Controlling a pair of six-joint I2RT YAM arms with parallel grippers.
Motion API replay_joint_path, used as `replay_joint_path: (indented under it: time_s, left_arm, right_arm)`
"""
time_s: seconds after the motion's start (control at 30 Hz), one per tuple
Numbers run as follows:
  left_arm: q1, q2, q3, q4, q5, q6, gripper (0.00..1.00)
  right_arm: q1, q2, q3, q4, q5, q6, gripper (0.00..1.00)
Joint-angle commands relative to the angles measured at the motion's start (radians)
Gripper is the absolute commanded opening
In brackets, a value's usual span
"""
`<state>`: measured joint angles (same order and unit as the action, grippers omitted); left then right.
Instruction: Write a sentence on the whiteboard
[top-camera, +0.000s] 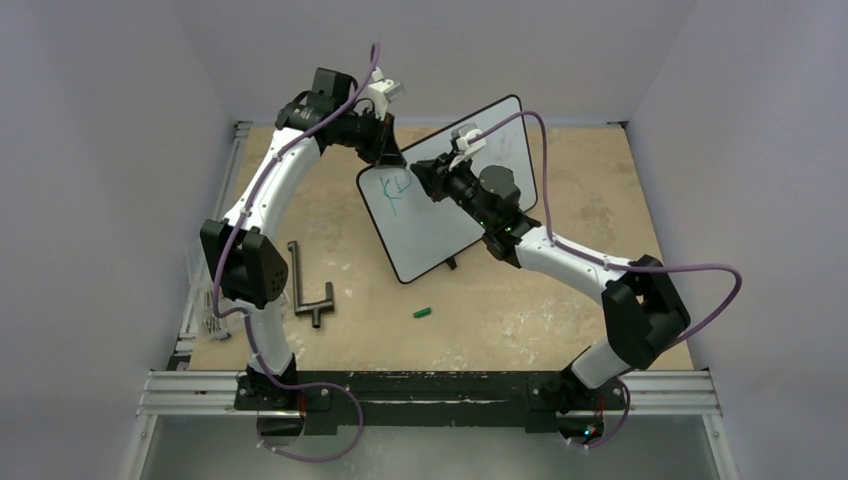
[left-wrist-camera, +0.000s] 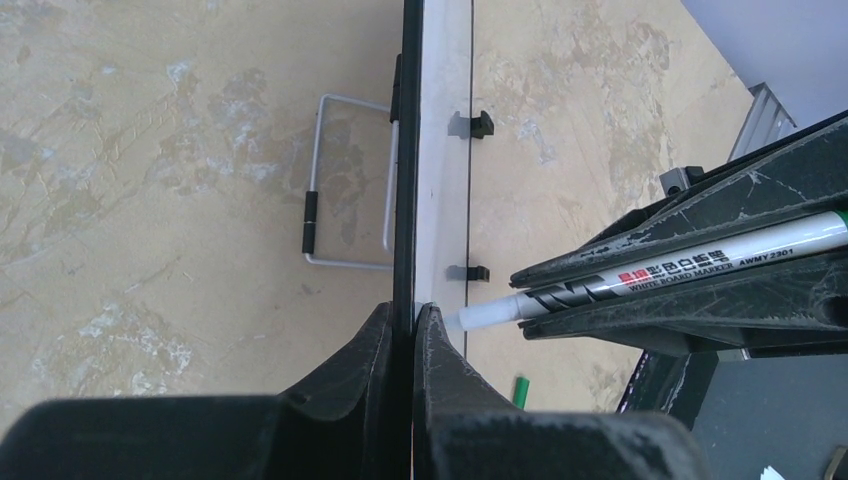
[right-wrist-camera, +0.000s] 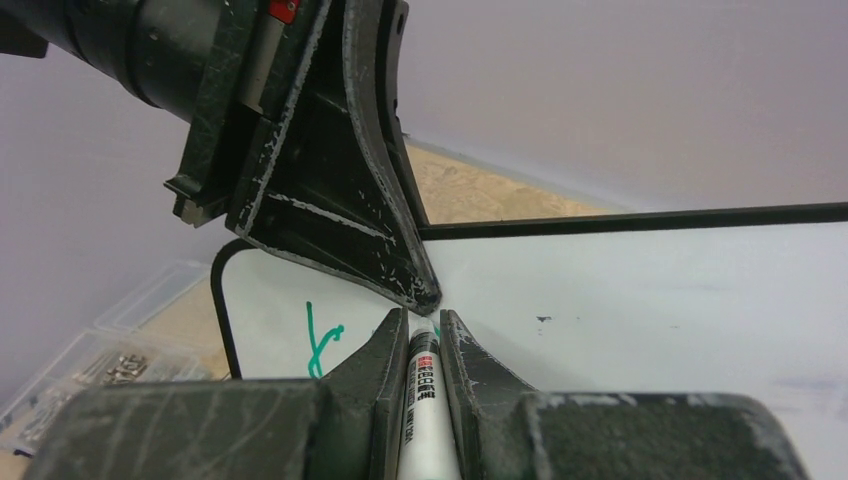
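Observation:
The whiteboard (top-camera: 440, 225) stands tilted on the table, white with a thin black frame. My left gripper (top-camera: 388, 150) is shut on its top edge; in the left wrist view (left-wrist-camera: 412, 312) the board's edge (left-wrist-camera: 440, 150) runs between the jaws. My right gripper (top-camera: 428, 178) is shut on a white marker (right-wrist-camera: 420, 400) whose tip touches the board face near the left gripper. The marker also shows in the left wrist view (left-wrist-camera: 650, 275). Green lettering (top-camera: 392, 192), only a first letter or two, sits at the board's upper left, also in the right wrist view (right-wrist-camera: 320, 340).
A green marker cap (top-camera: 422, 312) lies on the table in front of the board. A black T-shaped tool (top-camera: 308, 290) lies at the left. A clear box of small parts (top-camera: 212, 315) sits at the left edge. Walls enclose the table.

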<state>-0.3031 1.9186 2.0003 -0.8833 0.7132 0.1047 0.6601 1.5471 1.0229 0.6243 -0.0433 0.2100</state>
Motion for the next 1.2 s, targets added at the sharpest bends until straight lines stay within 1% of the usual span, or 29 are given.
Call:
replay_joint_path:
  time_s: [0.0, 0.4, 0.9, 1.07, 1.17]
  left_arm:
    - [-0.025, 0.009, -0.025, -0.085, -0.128, 0.049, 0.00]
    - [-0.025, 0.009, -0.018, -0.085, -0.132, 0.046, 0.00]
    - [-0.025, 0.005, -0.015, -0.088, -0.139, 0.041, 0.00]
    - [-0.025, 0.005, -0.015, -0.092, -0.144, 0.040, 0.00]
    - [-0.024, 0.004, -0.012, -0.092, -0.144, 0.040, 0.00]
  right_arm:
    - [-0.004, 0.034, 0.039, 0.020, -0.040, 0.016, 0.00]
    - [-0.003, 0.052, 0.001, 0.043, -0.111, 0.064, 0.00]
    - [-0.002, 0.017, -0.129, 0.027, -0.068, 0.059, 0.00]
    - [-0.007, -0.017, -0.153, -0.013, -0.005, 0.051, 0.00]
    - [-0.026, -0.040, -0.171, -0.026, 0.006, 0.057, 0.00]
